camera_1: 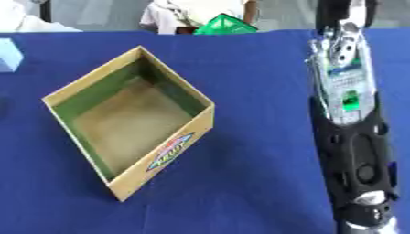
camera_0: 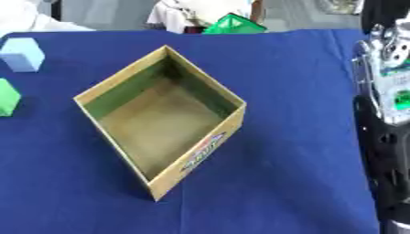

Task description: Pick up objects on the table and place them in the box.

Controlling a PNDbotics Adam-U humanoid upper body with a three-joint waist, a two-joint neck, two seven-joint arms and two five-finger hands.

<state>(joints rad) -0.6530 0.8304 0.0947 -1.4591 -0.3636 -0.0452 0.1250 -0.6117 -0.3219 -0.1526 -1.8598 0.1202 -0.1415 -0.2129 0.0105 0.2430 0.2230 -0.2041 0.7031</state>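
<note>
Fingers hidden: right hand (camera_1: 344, 41) raised beside the box (camera_1: 120, 183), whether clasped or spread unclear.

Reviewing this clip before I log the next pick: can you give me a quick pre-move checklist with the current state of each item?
1. Box open and upright on the blue table: ok.
2. Box inside free to receive: ok, nothing shows in it.
3. Targets in view: ok, light blue block and green block lie at the table's left edge, apart from the box.
4. Green object at the far edge: cannot tell whether it is on the table.
5. Right arm along the right side, clear of the box: ok; its hand state: cannot tell.
6. Left hand: not in view, cannot tell.
</note>
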